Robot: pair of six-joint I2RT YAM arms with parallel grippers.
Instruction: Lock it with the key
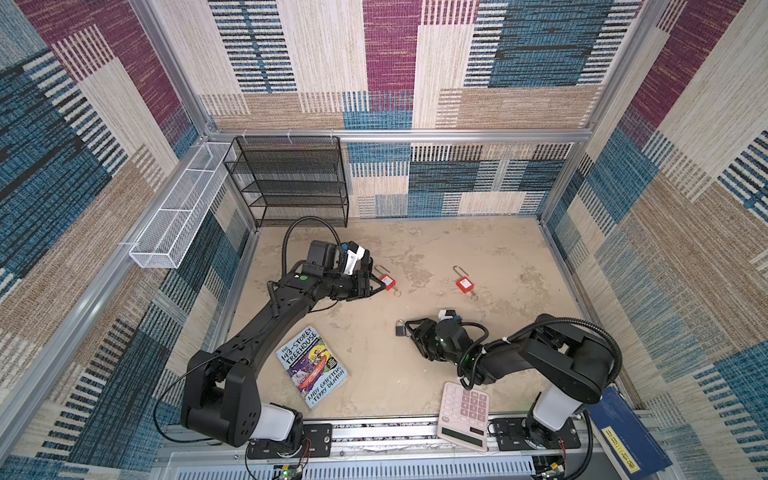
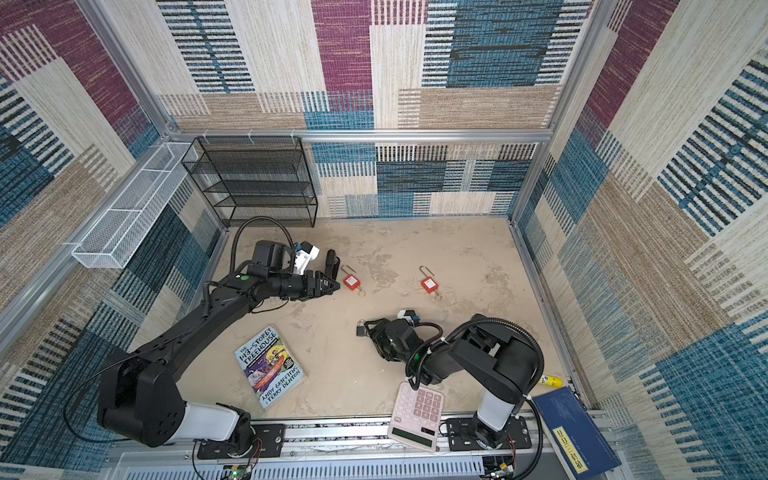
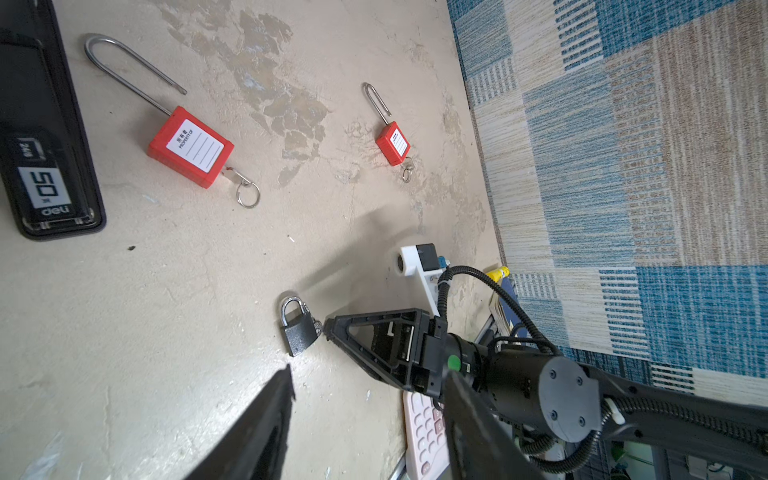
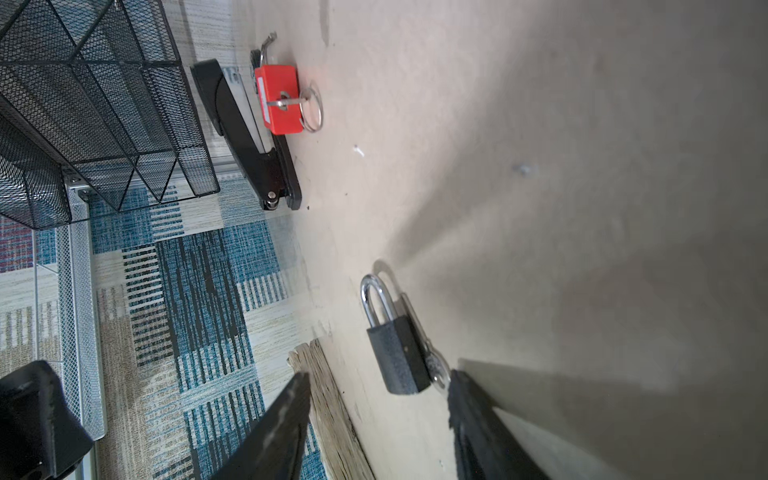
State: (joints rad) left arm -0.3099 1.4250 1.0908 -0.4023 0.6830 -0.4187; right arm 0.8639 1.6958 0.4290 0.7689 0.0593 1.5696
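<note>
Grey metal lock (image 4: 397, 357) lies flat on the beige worktop (image 1: 457, 241), a little in front of the middle, and its steel shackle looks pushed into the body. Its key (image 4: 436, 368) sits in the bottom of the lock. The right hand (image 4: 380, 374) is low over the worktop with its two fingers spread wide. The lock lies between them and is not gripped. One fingertip (image 4: 463, 399) is just beside the key head, and whether it touches cannot be told. The other fingertip is clearly apart from the lock body.

The left hand (image 3: 369, 372) also has its fingers apart, with nothing between them. In both top views it points at a red lock (image 1: 387, 281) on the left part of the worktop, with its tip close beside the lock body. This red lock has a long shackle that stands open, a white label, and its own key on a ring at the bottom. A black stapler (image 3: 45, 137) lies just beside it, to its left. A second red lock (image 1: 464, 284), of the same kind and also open, lies to the right, well apart from both hands.

Near the front edge lie a book (image 1: 311, 368) and a pink calculator (image 1: 463, 411). A black mesh rack (image 1: 291, 183) stands at the back left corner
</note>
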